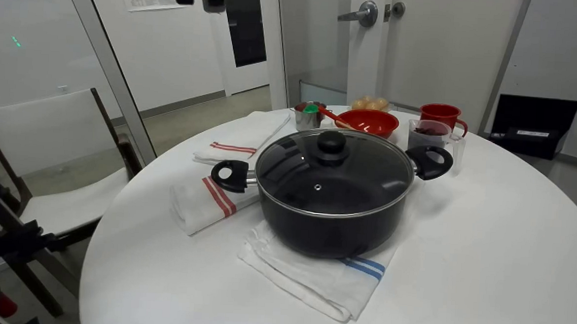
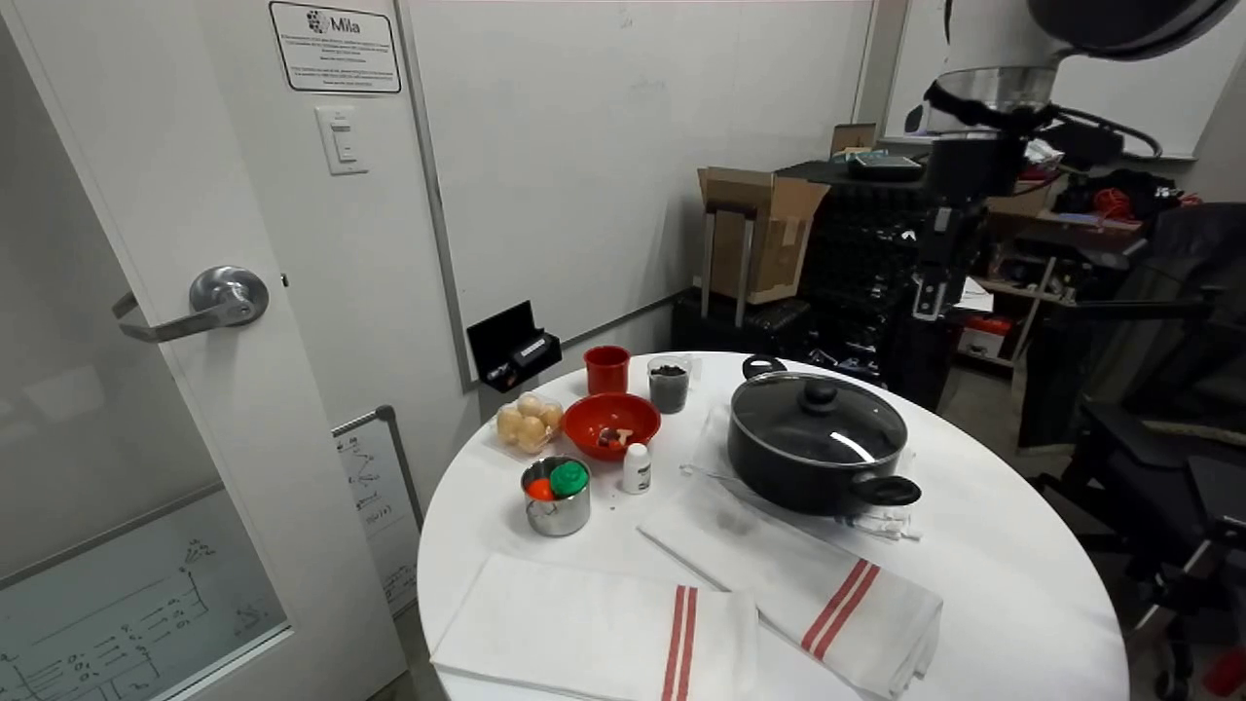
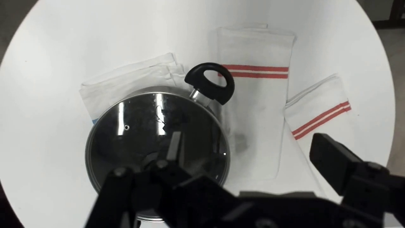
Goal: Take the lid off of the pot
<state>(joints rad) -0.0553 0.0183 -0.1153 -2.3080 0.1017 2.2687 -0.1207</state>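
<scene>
My gripper [image 3: 248, 145] is up above pot height, fingers spread well apart, clear of the lid [image 1: 337, 177]. Lid sits on the pot [image 1: 331, 236], black knob [image 1: 331, 141] up; pot rests on a folded blue-striped towel [image 1: 316, 284] on the white table [image 1: 501, 242]. In an exterior view I've got red bowl [image 1: 369, 122], red mug [image 1: 441, 115] and metal cup [image 1: 306, 121] behind the pot.

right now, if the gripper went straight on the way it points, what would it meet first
Likely the glass lid on the pot: in the wrist view, the open gripper has one finger in line with it, the other beyond it. Depth is unclear, so the black handle could come first.
</scene>
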